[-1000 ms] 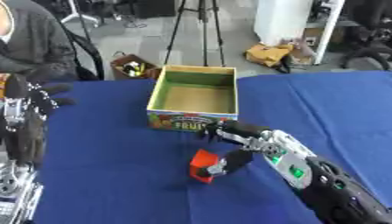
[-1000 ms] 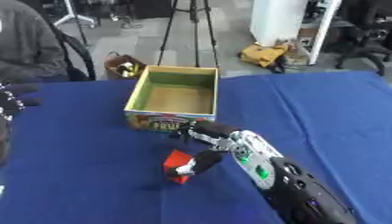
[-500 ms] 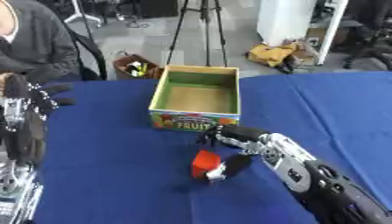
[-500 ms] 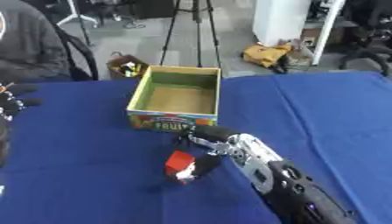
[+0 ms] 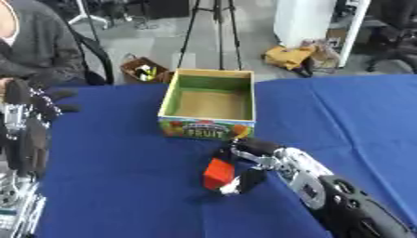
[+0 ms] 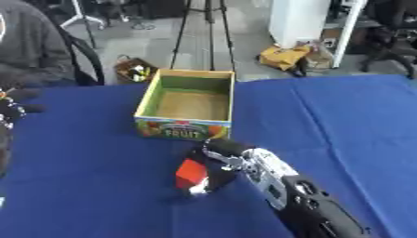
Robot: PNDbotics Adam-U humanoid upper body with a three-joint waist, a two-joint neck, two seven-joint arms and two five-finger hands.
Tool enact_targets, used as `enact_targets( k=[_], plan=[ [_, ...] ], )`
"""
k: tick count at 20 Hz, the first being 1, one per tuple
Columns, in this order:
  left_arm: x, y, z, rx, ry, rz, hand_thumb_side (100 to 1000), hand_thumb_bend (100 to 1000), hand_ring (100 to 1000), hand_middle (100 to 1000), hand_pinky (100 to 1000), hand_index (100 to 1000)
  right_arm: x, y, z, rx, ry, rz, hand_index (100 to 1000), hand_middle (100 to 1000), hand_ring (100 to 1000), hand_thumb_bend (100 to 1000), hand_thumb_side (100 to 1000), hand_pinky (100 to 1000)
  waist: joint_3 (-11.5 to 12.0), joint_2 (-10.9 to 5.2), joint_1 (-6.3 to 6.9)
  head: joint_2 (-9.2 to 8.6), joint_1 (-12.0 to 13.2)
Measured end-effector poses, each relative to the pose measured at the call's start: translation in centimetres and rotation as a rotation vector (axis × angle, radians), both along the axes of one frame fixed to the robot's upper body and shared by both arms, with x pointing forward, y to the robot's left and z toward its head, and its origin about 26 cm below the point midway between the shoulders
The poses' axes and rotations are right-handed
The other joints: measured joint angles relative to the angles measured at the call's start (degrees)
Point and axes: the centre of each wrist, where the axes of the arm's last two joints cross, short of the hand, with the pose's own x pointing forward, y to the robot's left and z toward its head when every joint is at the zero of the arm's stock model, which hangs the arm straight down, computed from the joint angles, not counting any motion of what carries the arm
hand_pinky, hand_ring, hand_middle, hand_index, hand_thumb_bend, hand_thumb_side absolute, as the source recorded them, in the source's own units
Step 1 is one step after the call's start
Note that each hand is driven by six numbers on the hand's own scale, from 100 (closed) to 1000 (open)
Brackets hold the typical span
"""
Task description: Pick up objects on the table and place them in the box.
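The right hand (image 5: 251, 163) grasps a red object (image 5: 218, 174) off the surface (image 5: 122, 186); the box (image 5: 208, 103) just beyond looks empty.

One box (image 5: 208, 124), one red object (image 5: 218, 173), two robot hands: right (image 5: 251, 163), left (image 5: 31, 125).

Matt blue cloth on table (image 5: 114, 162); printed cardboard box (image 5: 210, 103), plain inside.
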Motion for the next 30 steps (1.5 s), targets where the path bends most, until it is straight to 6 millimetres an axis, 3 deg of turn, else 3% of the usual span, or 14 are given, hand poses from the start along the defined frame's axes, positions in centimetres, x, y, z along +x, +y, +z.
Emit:
enact_targets(
  k=[6,9,11,15,19,22,25,30],
  plan=[
    [0.0,-0.1,0.0,0.001,0.001,-0.002,972,536,743,778,637,864,0.1,0.2,-0.2,0.017,-0.022,-0.024,743,536,569,388,606,571,0.1,0.01,0.07,0.00,0.0],
    [0.0,-0.1,0.0,0.001,0.001,-0.003,974,534,743,778,637,865,0.1,0.1,-0.2,0.026,-0.043,-0.044,611,428,522,160,489,541,0.1,0.01,0.07,0.00,0.0],
    [0.0,-0.1,-0.1,0.001,0.004,-0.003,973,534,743,778,637,865,0.1,0.1,-0.3,0.034,-0.060,-0.063,519,357,497,100,443,531,0.1,0.01,0.07,0.00,0.0],
    [0.0,-0.1,-0.2,0.002,0.006,-0.003,973,534,743,778,637,865,0.2,0.0,-0.1,0.064,-0.105,-0.109,442,313,477,100,387,521,0.0,0.01,0.03,0.00,0.0],
    [0.0,-0.1,-0.2,0.002,0.006,-0.003,973,534,743,778,637,865,0.2,0.0,0.1,0.096,-0.151,-0.138,442,313,477,100,387,521,0.0,0.01,-0.05,0.00,0.0],
    [0.0,-0.1,-0.2,0.002,0.006,-0.003,973,533,744,778,637,865,0.2,-0.1,0.2,0.111,-0.177,-0.146,385,286,468,100,263,512,-0.1,-0.02,-0.12,0.01,0.0],
    [0.0,-0.1,-0.2,0.002,0.006,-0.004,973,533,744,778,637,865,0.4,-0.4,1.7,0.138,-0.217,-0.160,367,268,465,100,163,509,-0.1,-0.10,-0.24,0.01,0.0],
    [0.0,-0.1,-0.2,0.003,0.007,-0.004,973,534,744,778,637,864,1.0,-1.0,5.0,0.184,-0.261,-0.188,362,267,466,100,160,512,0.3,-0.35,-0.45,0.02,-0.1]
  ],
)
